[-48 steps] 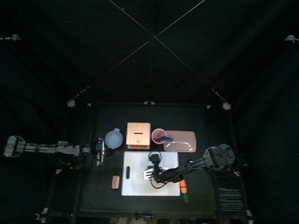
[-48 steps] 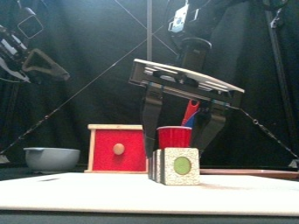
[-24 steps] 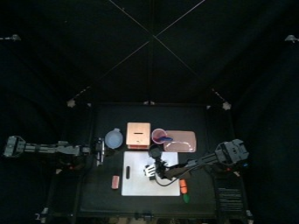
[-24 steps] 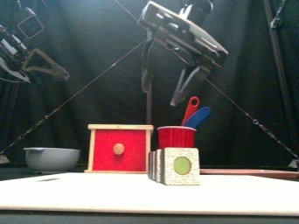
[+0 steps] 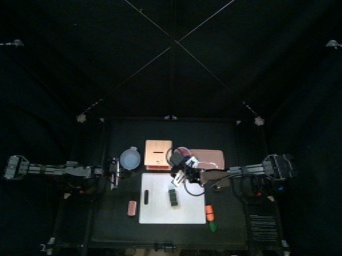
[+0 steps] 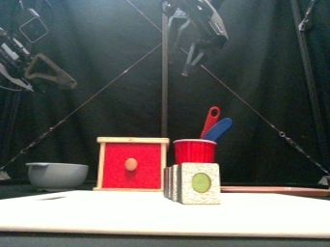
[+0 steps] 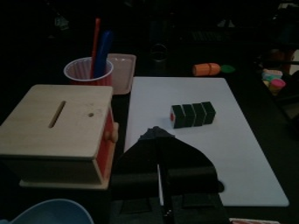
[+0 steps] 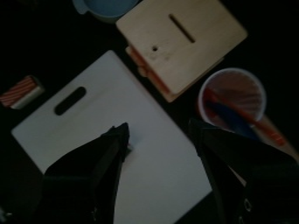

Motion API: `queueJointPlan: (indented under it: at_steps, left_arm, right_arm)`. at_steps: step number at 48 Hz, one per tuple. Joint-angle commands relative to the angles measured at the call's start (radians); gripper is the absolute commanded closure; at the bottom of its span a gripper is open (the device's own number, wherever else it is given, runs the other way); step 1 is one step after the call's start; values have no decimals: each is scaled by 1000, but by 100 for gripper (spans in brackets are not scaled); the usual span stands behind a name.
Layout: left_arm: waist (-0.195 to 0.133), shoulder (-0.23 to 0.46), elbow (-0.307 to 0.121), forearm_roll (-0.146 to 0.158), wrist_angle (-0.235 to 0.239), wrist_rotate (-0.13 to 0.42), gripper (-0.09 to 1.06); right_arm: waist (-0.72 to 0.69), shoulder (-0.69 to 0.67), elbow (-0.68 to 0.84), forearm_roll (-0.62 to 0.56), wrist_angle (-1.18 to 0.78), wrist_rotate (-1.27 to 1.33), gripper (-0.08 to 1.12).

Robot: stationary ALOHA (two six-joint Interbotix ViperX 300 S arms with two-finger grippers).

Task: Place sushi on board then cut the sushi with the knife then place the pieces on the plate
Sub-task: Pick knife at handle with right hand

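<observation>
Right gripper point(image 8: 162, 133) rose, jaws apart; left gripper point(image 7: 156, 136) jaws closed; sushi roll point(image 6: 196, 183) shows green-centred speckled end.

1. The left arm point(image 5: 54, 170) is black, made of jointed segments, with some pale grey parts.
2. The right arm point(image 5: 251, 177) is of the same kind, black with grey joints.
3. The right gripper point(image 8: 163, 136) has two broad black fingers point(image 8: 107, 162) with rounded edges.
4. The left gripper point(image 7: 153, 133) has black fingers that taper to a narrow tip.
</observation>
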State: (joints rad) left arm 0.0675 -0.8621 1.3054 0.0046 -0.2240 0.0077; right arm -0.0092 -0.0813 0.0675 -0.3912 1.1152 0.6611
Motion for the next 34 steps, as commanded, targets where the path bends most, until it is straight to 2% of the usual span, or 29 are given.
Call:
queueJointPlan:
  at_steps: [1, 10, 26, 34]
  left_arm:
    - [11, 2, -18, -2, -5, -2, 93]
    - [23, 3, -21, -3, -5, -5, 92]
    - [43, 3, -23, -23, -6, -5, 92]
    - [58, 2, -23, -23, -5, -5, 92]
  right_arm:
    - [-75, -21, -49, 95, 80, -186, 15]
    - [-144, 46, -78, 161, 181, -439, 15]
    - [-244, 141, -146, 158, 264, -641, 15]
    - [-265, 190, -170, 167, 322, -699, 15]
